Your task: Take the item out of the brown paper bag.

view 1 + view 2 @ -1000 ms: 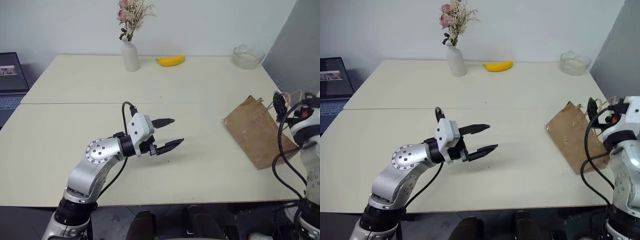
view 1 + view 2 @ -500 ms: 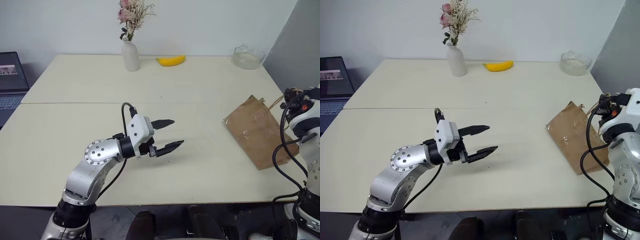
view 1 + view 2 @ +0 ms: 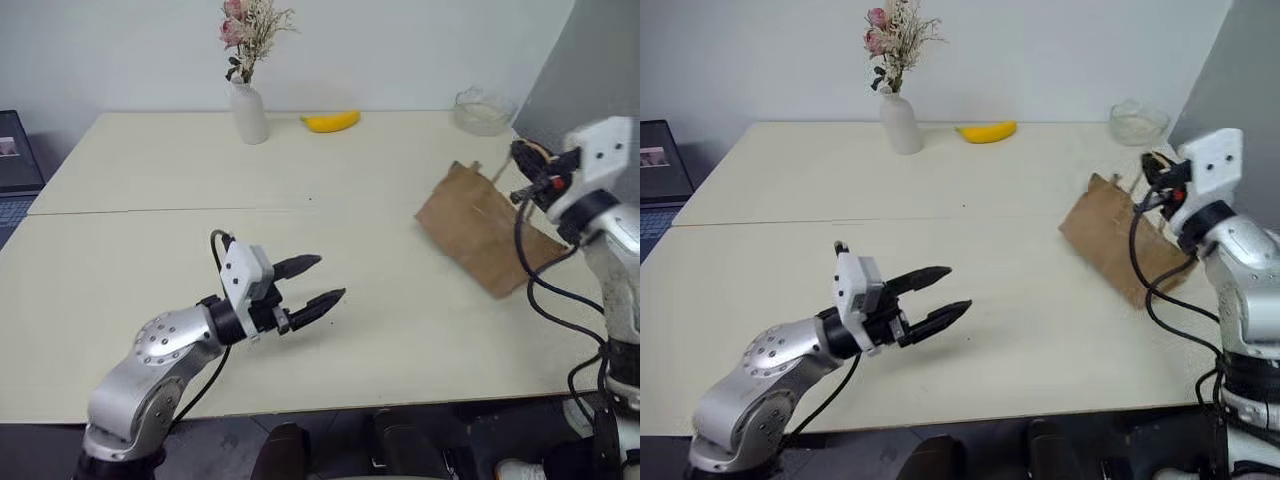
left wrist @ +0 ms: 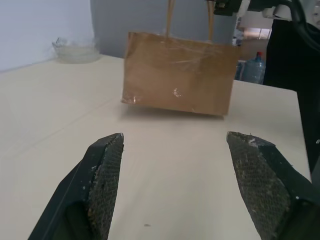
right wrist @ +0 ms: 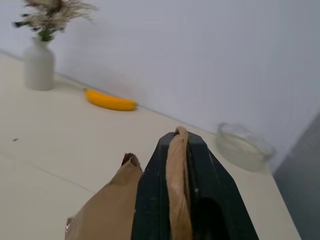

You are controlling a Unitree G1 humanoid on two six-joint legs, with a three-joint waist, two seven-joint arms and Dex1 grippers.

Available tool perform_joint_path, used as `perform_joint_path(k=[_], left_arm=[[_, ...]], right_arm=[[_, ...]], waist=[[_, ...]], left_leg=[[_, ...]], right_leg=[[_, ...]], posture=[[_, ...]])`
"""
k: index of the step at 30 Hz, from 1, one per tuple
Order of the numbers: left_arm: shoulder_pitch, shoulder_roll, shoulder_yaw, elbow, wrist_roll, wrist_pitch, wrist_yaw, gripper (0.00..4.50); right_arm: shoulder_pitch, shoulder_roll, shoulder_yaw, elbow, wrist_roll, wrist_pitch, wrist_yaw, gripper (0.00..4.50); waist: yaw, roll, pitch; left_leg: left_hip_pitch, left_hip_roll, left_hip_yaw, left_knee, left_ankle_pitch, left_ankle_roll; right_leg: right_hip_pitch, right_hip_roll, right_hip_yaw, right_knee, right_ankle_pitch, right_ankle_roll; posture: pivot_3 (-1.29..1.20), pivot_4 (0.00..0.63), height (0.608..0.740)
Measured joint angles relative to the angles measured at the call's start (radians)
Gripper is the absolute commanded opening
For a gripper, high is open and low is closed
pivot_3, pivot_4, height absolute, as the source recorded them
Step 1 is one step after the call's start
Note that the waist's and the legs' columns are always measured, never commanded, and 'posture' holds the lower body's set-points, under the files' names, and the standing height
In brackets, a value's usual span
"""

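Bag lifted by its cord handles; the item not yet out.

Right gripper (image 5: 181, 145) pinches the tan handles (image 5: 177, 185) of the brown paper bag (image 3: 478, 235), which hangs raised near the table's (image 3: 150, 200) right edge. The item is hidden, presumably inside the bag. Left gripper (image 3: 312, 283) hovers spread and empty over the front middle, aimed at the bag. Next: probably tip or steady the bag so the left can reach in. A second ago the bag lay flat and the right fingers were open.
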Motion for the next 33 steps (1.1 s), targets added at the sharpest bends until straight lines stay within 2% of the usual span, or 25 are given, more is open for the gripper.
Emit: perform_joint_path(k=[3,7,12,17,22,33], left_arm=[[0.046,0.004,0.033,-0.018,-0.007,0.002,0.035,3.45],[0.102,-0.016,0.064,-0.063,0.015,-0.019,0.107,3.45],[0.263,-0.051,0.112,-0.122,0.066,-0.072,0.181,3.45],[0.383,-0.098,0.135,-0.124,0.141,-0.142,0.233,3.45],[0.420,-0.146,0.135,-0.146,0.205,-0.195,0.293,3.45],[0.466,-0.197,0.073,-0.197,0.294,-0.206,0.369,3.45]], right_arm=[[-0.135,0.026,0.099,0.178,-0.056,-0.132,0.104,0.07],[-0.365,0.124,0.223,0.462,-0.130,-0.322,0.233,0.07],[-0.629,0.280,0.305,0.839,-0.204,-0.561,0.348,0.07],[-0.789,0.421,0.346,1.106,-0.263,-0.775,0.400,0.07],[-0.896,0.542,0.408,1.313,-0.383,-0.953,0.379,0.07],[-0.986,0.580,0.524,1.438,-0.636,-1.119,0.185,0.07]], waist=[[0.004,0.000,0.000],[-0.001,0.001,0.001],[0.002,0.002,0.002],[0.010,0.002,0.002],[0.010,0.002,0.002],[0.007,0.002,0.002]], left_leg=[[0.000,0.000,0.001,0.000,0.000,0.000],[0.000,0.001,0.001,0.000,0.000,0.000],[-0.002,0.001,0.000,-0.001,0.000,0.000],[-0.003,0.001,-0.001,-0.002,0.000,0.000],[-0.002,0.000,-0.002,-0.001,0.000,0.000],[-0.002,0.000,-0.002,-0.002,0.000,0.000]], right_leg=[[0.000,0.000,-0.001,0.000,0.000,0.000],[-0.001,0.000,0.001,-0.001,0.001,-0.001],[-0.003,-0.005,0.002,-0.001,0.002,-0.005],[-0.003,-0.007,-0.001,-0.002,0.002,-0.009],[-0.003,-0.009,-0.001,-0.001,0.000,-0.012],[-0.003,-0.009,-0.001,0.000,-0.001,-0.012]], posture=[[0.00,0.150,0.740],[0.00,0.150,0.740],[0.00,0.150,0.740],[0.00,0.150,0.740],[0.00,0.150,0.740],[0.00,0.150,0.740]])
